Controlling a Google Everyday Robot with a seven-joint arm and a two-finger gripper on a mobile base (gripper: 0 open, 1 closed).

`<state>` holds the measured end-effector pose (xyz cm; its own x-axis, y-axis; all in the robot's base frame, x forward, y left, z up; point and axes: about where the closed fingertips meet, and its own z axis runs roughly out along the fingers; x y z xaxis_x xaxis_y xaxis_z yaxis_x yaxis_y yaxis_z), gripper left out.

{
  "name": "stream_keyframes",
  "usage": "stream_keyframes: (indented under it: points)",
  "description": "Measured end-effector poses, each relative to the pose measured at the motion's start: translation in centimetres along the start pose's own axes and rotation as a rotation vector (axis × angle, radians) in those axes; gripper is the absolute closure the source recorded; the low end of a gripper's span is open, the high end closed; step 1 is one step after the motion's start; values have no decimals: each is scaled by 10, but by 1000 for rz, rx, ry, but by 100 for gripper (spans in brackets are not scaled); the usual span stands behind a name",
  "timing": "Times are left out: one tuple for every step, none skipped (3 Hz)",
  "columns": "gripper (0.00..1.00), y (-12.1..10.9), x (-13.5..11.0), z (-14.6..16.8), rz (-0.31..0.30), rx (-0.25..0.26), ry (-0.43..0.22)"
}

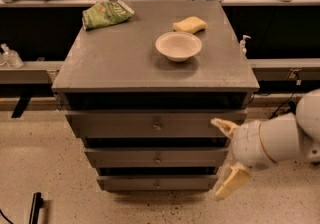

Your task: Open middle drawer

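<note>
The grey cabinet has three alike drawers, all closed. The middle drawer (125,158) is the second one, with a small round metal knob (158,158) at its centre. The top drawer (115,125) is above it and the bottom drawer (125,183) below it. My gripper (227,154) is at the cabinet's front right corner, level with the middle drawer and to the right of its knob. It is open and empty, with one finger (223,126) up by the top drawer and the other (232,182) down by the bottom drawer.
On the cabinet top (115,63) are a white bowl (178,46), a yellow sponge (190,24) and a green chip bag (106,14). Shelving rails run behind the cabinet. A small bottle (244,44) stands at the right. The floor is speckled (40,168).
</note>
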<state>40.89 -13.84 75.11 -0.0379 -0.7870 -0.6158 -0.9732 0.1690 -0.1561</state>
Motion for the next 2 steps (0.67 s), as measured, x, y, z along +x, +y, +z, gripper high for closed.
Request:
stream_keyframes:
  points:
    - [0,-3,13,10,-58,52,6]
    - [0,-5,11,9,-62,56,7]
